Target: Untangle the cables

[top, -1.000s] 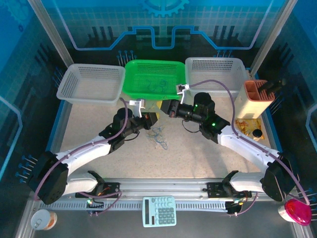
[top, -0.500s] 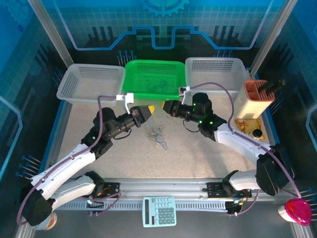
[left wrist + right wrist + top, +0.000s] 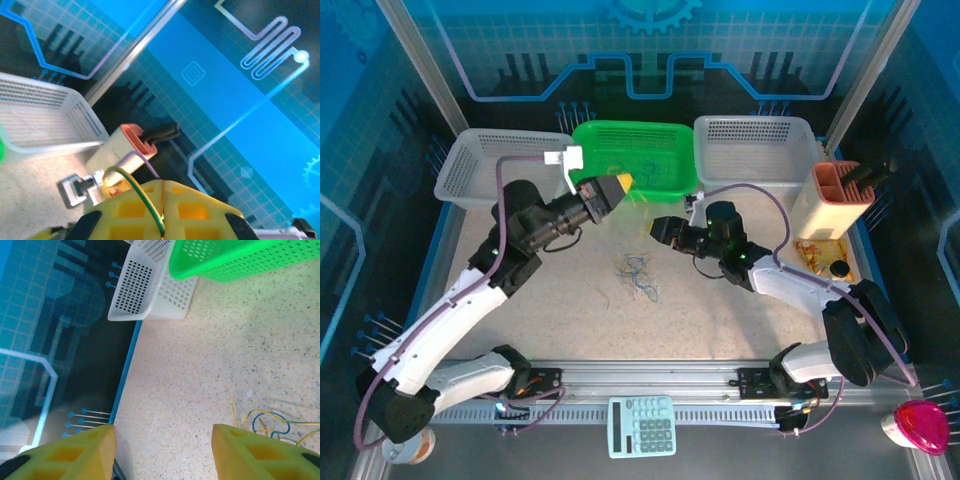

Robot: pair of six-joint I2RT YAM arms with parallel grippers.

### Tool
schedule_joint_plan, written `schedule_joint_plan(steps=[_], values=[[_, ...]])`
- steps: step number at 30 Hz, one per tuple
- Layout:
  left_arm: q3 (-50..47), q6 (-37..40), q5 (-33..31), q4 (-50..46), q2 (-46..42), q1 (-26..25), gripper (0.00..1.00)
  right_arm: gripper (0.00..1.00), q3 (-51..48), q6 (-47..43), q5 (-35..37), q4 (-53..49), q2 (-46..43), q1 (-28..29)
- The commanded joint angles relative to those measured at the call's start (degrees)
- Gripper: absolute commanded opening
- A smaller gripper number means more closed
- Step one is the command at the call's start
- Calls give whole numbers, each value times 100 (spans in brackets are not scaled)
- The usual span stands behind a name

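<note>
Tabletop [image 3: 720, 310] is carrying the whole scene, with three baskets sitting along its far edge: the left white basket [image 3: 500, 165], the green basket [image 3: 600, 150] in the middle and the right white basket [image 3: 755, 150]. The left arm [image 3: 470, 300] is reaching up and forward, while the right arm [image 3: 790, 285] is stretching over the surface towards the centre.

The left gripper [image 3: 613, 187] is hovering in the air just in front of the green basket. In its wrist view its yellow fingers are pressing together and pinching a thin yellow-green strand [image 3: 142, 197], which is arching out from between them. The right gripper [image 3: 657, 229] is hanging well above the table with its jaws standing wide apart and nothing between them.

The cables [image 3: 638, 275] are lying on the table between the two grippers and nearer the arm bases, a small loose snarl of blue and pale loops. A few dark loose cords [image 3: 645, 170] are resting inside the green basket.

The job is looking partly done. Some cords seem to be sorted away already and one strand is being drawn off. The knot on the table is waiting to be separated.
</note>
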Motion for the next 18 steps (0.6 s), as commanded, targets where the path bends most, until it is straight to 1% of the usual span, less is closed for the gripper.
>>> schedule_joint_plan(steps=[1, 6, 8, 14, 18], values=[[414, 297, -108, -665, 29, 442, 0, 68, -81, -140, -26, -94, -490, -73], [715, 280, -286, -835, 223, 1303, 0, 71, -95, -577, 115, -885, -1123, -84], [886, 448, -370, -837, 362, 1606, 0, 72, -79, -778, 235, -1277, -1435, -88], [1545, 1163, -814, -946, 1016, 2244, 0, 74, -90, -1184, 559, -2144, -2277, -78], [1911, 1330, -1042, -781, 1570, 2657, 0, 74, -161, -1286, 655, -2482, -2628, -67]])
